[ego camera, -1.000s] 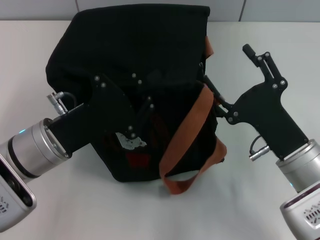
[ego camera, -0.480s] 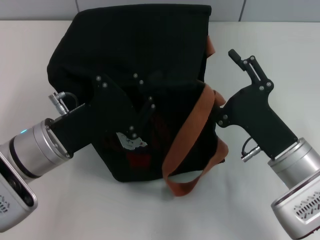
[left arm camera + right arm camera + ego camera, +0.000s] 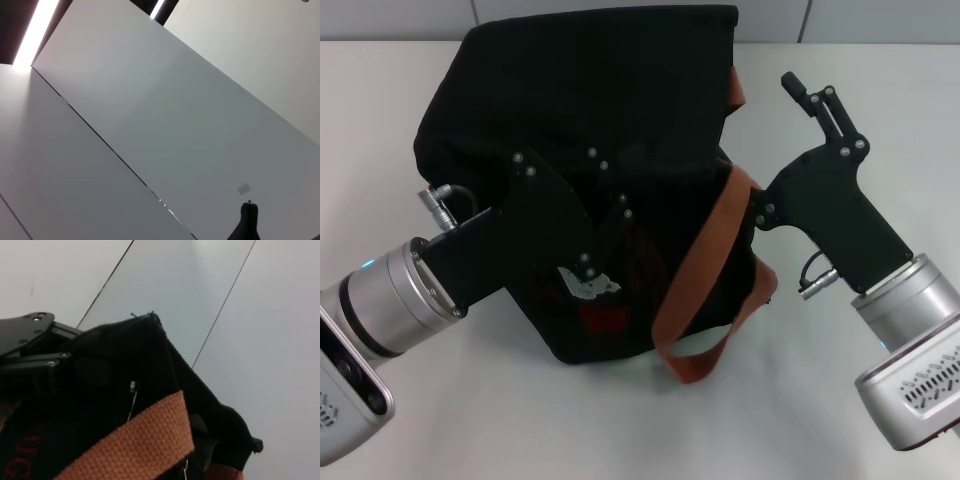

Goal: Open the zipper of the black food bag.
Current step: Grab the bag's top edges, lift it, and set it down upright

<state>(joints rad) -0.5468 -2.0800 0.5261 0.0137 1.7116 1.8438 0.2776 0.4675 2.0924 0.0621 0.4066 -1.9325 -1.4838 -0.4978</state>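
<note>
The white worktop [image 3: 840, 90] carries the black food bag [image 3: 570, 110], slumped in the centre with both arms on it. 1 orange-brown handle [image 3: 705, 250] loops down its front and right side, another shows at the upper right edge. The left arm reaches in from the lower left, its forearm angled up across the bag's front, and the left claw [image 3: 608, 235] is pressed against the fabric near a pale patch [image 3: 588, 287] and some red print; I cannot tell whether its fingers are together or apart, since black sits on black. The right arm comes in from the lower right, wrist tilted, and the right claw [image 3: 775, 155] is at the bag's right edge with 1 finger pointing up in clear air and the other lost at the bag's edge, so it reads as spread apart. In the right wrist view a thin silver piece [image 3: 132, 386] hangs on the dark fabric above the webbing, possibly the zipper pull, too small to be certain. To do this well, I judge the left should pin the fabric taut while the right pinches that tab squarely and draws along the track, not across it.
</note>
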